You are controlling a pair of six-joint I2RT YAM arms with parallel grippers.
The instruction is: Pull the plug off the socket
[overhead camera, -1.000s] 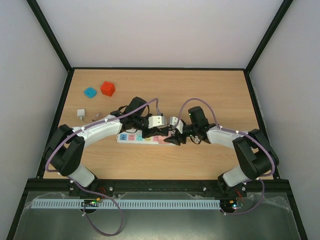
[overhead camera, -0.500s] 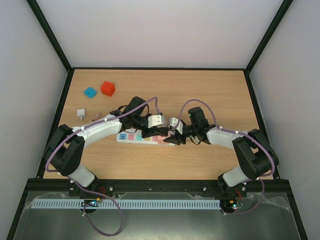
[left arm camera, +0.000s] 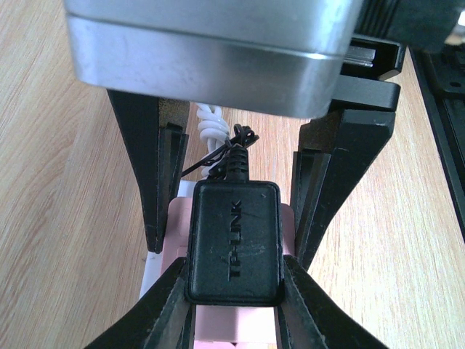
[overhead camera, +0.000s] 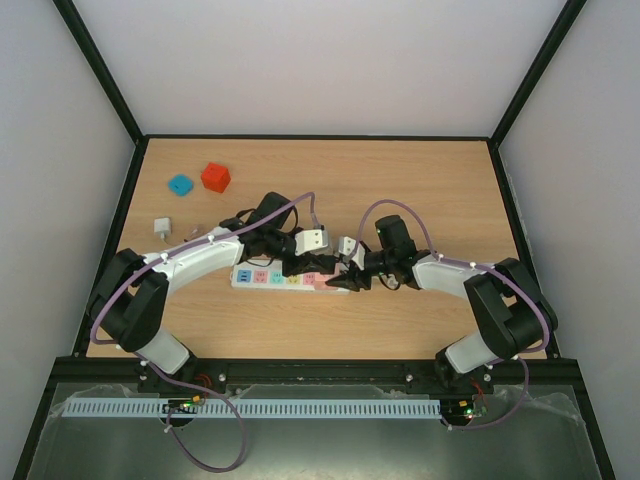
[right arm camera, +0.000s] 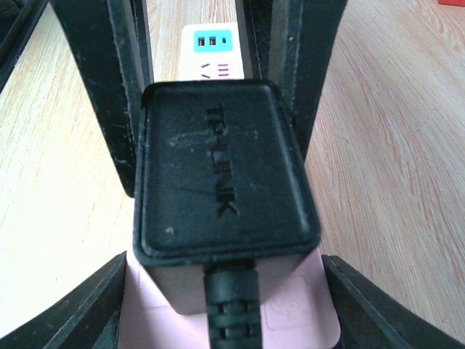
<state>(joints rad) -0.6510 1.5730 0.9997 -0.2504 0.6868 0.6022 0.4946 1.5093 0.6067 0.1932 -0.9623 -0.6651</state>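
The socket (overhead camera: 262, 277) is a long white strip with coloured outlet faces, lying across the middle of the table. A black plug (left arm camera: 234, 243) marked TP-LINK sits in its pink end outlet (right arm camera: 298, 320). My left gripper (left arm camera: 234, 298) is shut on the plug, its fingertips (left arm camera: 166, 305) pressed against both of the plug's sides. My right gripper (right arm camera: 225, 305) reaches in from the opposite side and straddles the pink end of the socket, its fingers (right arm camera: 73, 305) against the strip's edges. Seen from above, the left gripper (overhead camera: 312, 266) and right gripper (overhead camera: 340, 280) meet tip to tip over that end.
A red cube (overhead camera: 215, 177), a small blue piece (overhead camera: 180, 184) and a white charger (overhead camera: 162, 227) lie at the far left of the table. A coiled white cord (left arm camera: 212, 123) lies beyond the plug. Black frame rails border the table.
My right gripper's jaws have narrowed onto the pink end of the socket. The left gripper keeps its hold on the plug, and both arms have barely shifted.
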